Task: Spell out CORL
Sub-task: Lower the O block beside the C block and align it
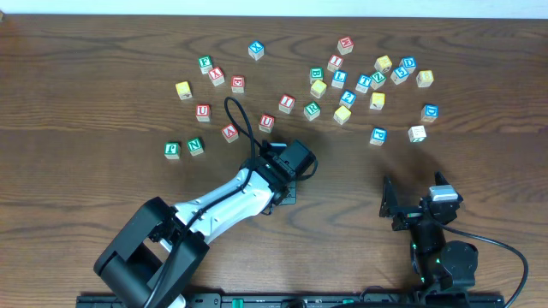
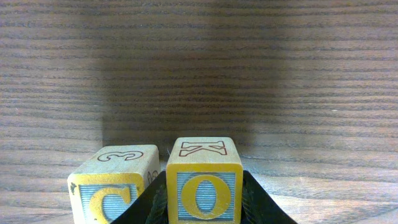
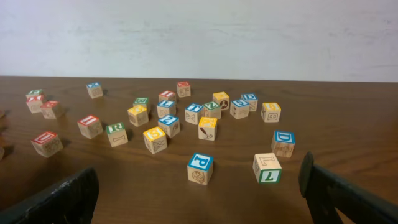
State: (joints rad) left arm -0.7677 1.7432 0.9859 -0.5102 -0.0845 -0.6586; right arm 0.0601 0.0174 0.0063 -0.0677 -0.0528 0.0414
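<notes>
The left gripper point(image 2: 204, 208) is clamped on the O block point(image 2: 204, 186), just beside the C block point(image 2: 115, 190) on the table point(image 2: 261, 74), while the right gripper's point(image 1: 415, 199) 2 fingers stand apart, empty.

Overhead: fixed above, looking straight down on the dark brown wood-grain surface point(image 1: 86, 68). Left wrist: low, very near, facing the yellow-framed wooden O block point(image 2: 204, 186) between its jaws and the wooden C block point(image 2: 115, 186) beside it. Right wrist: low, farther back, facing the white wall point(image 3: 199, 31); shares the scattered wooden letter blocks point(image 3: 200, 168) with overhead.
</notes>
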